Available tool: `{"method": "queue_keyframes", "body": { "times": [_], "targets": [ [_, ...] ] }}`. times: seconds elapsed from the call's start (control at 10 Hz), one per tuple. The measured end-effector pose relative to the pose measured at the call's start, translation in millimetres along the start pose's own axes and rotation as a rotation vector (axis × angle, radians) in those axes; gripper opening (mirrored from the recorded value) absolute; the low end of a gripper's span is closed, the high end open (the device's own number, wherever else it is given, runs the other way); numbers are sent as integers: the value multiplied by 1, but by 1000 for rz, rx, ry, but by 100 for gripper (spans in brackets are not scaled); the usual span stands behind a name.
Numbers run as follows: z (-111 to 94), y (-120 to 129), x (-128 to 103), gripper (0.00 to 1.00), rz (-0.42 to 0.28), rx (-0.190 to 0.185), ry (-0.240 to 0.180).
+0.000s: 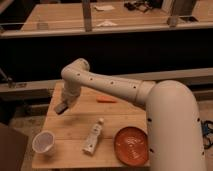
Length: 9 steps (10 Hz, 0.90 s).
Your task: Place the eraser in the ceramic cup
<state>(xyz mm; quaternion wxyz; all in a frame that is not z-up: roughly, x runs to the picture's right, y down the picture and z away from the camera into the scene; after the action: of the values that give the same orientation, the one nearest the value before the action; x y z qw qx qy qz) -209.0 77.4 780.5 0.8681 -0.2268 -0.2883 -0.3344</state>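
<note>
Camera view of a wooden table (75,125) seen from above and behind the robot. The white arm (105,85) is shown reaching from the large rounded body segment at the lower right, across the table towards the upper left, where it is bent downwards at an elbow. The gripper (62,106) is seen at the end of this downward section, above the left part of the table near its far edge; it is clenched, but whether it is grasping anything cannot be told. The ceramic cup (43,142), whitish and upright with its wide rim open to the camera, is placed at the near left corner of the table, below the gripper in the view and well apart from it. A white tube (93,136) is laid flat near the middle of the near edge, between the cup and an orange bowl (131,146) at the near right. A small orange object (106,99) is seen on the far part of the table, just beneath the arm. The eraser cannot be made out with certainty. A long counter (65,15) is visible in the background.
</note>
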Motion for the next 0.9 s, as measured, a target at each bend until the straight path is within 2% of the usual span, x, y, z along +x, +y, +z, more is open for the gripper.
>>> {"method": "queue_keyframes", "body": {
  "times": [0.9],
  "targets": [
    [-1,4,-33,1,-72,-35,-2]
  ]
}}
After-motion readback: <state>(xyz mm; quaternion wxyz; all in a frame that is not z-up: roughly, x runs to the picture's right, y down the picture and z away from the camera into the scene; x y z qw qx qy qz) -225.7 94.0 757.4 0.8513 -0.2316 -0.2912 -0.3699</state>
